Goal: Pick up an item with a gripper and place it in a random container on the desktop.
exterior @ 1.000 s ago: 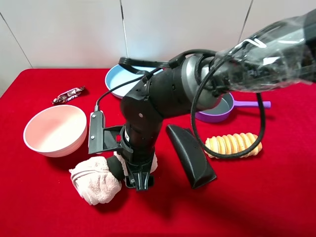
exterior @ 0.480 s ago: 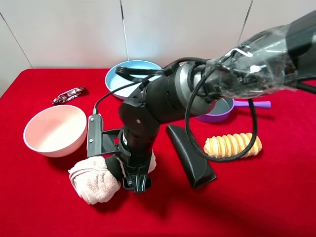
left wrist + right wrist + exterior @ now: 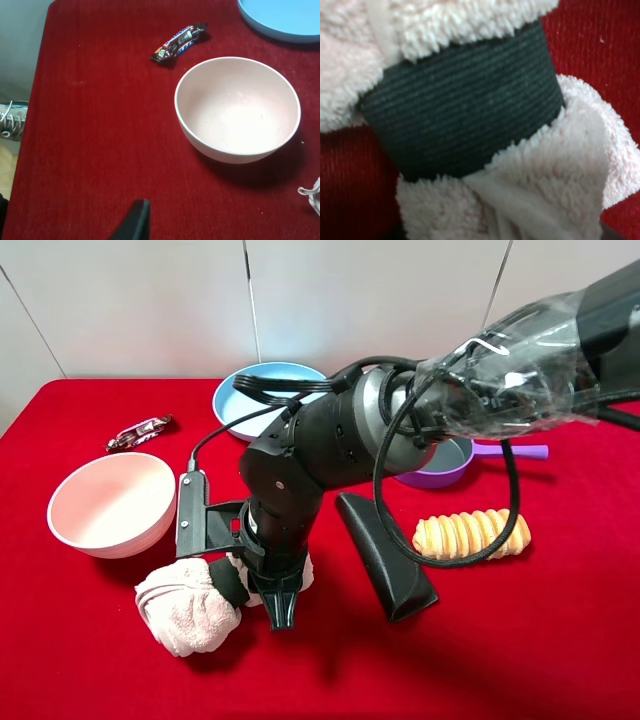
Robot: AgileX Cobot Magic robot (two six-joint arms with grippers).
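Note:
The pale pink rolled towel (image 3: pixel 188 606) lies on the red desktop (image 3: pixel 520 640) at the front left, with its dark band (image 3: pixel 232 585) at the middle. My right gripper (image 3: pixel 279 608) reaches across from the right, points down and is shut on the towel beside the band. The right wrist view is filled by the towel (image 3: pixel 555 180) and its band (image 3: pixel 465 120); no fingers show there. The light blue plate (image 3: pixel 250 392) sits at the back, partly behind the arm, and shows in the left wrist view (image 3: pixel 285 17). Of my left gripper only one black fingertip (image 3: pixel 136 222) shows, above bare cloth.
A pale pink bowl (image 3: pixel 112 502) stands left of the towel, also in the left wrist view (image 3: pixel 237 107). A candy bar (image 3: pixel 140 430) lies behind it. A black pouch (image 3: pixel 385 555), a golden bread roll (image 3: pixel 470 533) and a purple pan (image 3: pixel 452 462) lie right of the arm.
The right gripper's fingers have drawn together on the towel. The towel has shifted slightly to the left, and the arm has settled lower and to the left over it.

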